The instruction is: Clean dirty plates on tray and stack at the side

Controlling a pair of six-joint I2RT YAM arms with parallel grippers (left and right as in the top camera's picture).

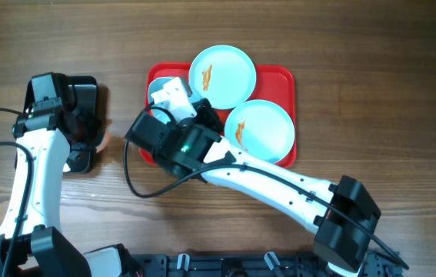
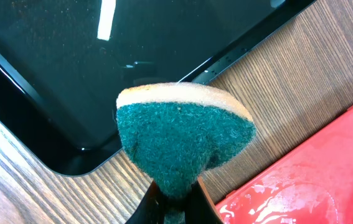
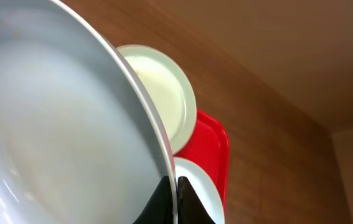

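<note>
We have the right fingers (image 3: 177, 198) clamped on the rim of one pale blue plate (image 3: 58, 124), which sits at the left end of the red tray (image 1: 279, 81) and is mostly hidden under the wrist in the overhead view. Pinching only the edge seems deliberate to us, because it leaves the whole face of the held plate open for wiping. We cannot tell whether its lower edge rests on the tray or hangs free. The left fingers (image 2: 176, 202) are closed tight on a sponge (image 2: 182, 140), gripped low so that the green scouring side and its yellow backing stick out past the tips, ready to rub. That arm hangs over the black tray (image 2: 70, 68), which lies on the wooden surface (image 2: 301, 68) just beside the red one, so the sponge is near the held plate but not touching it. We judge that the two arms must come together before any scrubbing starts. The far plate (image 1: 222, 75) and the near plate (image 1: 267, 131) lie flat on the red tray, overlapping slightly, and each shows an orange smear, so we take them as not yet cleaned. No plate is stacked at the side yet.
</note>
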